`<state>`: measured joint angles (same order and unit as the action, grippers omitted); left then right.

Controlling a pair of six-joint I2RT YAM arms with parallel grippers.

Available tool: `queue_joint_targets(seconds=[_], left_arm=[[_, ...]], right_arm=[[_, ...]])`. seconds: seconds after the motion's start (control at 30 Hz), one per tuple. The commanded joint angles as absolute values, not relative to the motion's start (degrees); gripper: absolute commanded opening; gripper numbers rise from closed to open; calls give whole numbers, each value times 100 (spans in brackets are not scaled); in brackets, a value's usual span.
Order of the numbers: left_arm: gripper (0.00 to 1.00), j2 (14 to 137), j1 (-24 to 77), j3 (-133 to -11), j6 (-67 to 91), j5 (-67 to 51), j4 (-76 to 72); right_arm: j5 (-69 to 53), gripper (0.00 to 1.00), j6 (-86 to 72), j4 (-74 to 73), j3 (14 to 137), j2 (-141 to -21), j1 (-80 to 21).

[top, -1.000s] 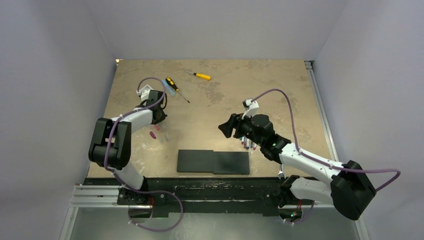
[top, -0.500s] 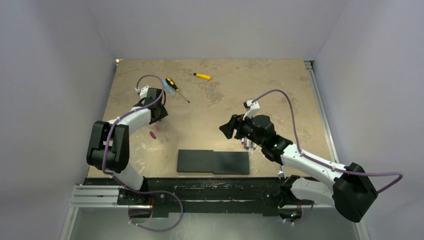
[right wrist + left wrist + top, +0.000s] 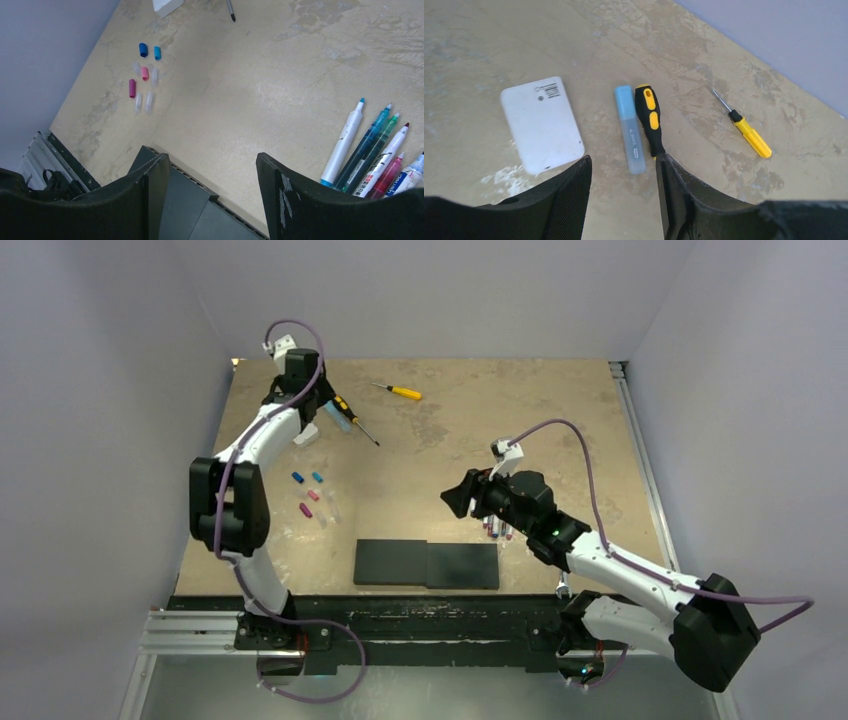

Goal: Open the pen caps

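Pen caps (image 3: 307, 493): blue, light-blue, pink and magenta, loose in cluster on table (image 3: 560, 420), left side, off pens. Against a second ago we find left gripper (image 3: 623, 165) gone from that cluster, now far back above light-blue highlighter (image 3: 630, 130) and black-and-yellow screwdriver (image 3: 650, 117), jaws parted, empty, caps well apart. Right gripper (image 3: 211, 165) barely shifted, jaws wide, empty; uncapped pens (image 3: 370, 150) just beside, caps well apart.

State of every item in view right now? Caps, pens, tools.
Four coloured plastic pen caps: off, lying loose.
Row of thin marker pens: uncapped, tips exposed.
Light blue translucent highlighter: cap on, lying flat.
Left tool: open, empty.
Right tool: open, empty.
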<state>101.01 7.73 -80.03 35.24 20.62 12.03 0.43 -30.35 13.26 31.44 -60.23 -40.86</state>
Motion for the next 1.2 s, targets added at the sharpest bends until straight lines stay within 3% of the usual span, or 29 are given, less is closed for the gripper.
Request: queue_joint_targets(seconds=[0.0, 0.7, 1.17], left_arm=[[48, 10879, 738, -8619, 3339, 1520, 1257], [57, 12134, 747, -9007, 3759, 1481, 1096], [51, 12639, 756, -9518, 3624, 1961, 1628]], right_arm=[[9, 67, -2923, 1263, 3176, -6020, -4096], [-247, 67, -2870, 1187, 3351, -6233, -4096], [-202, 67, -2877, 1166, 3383, -6219, -4096]])
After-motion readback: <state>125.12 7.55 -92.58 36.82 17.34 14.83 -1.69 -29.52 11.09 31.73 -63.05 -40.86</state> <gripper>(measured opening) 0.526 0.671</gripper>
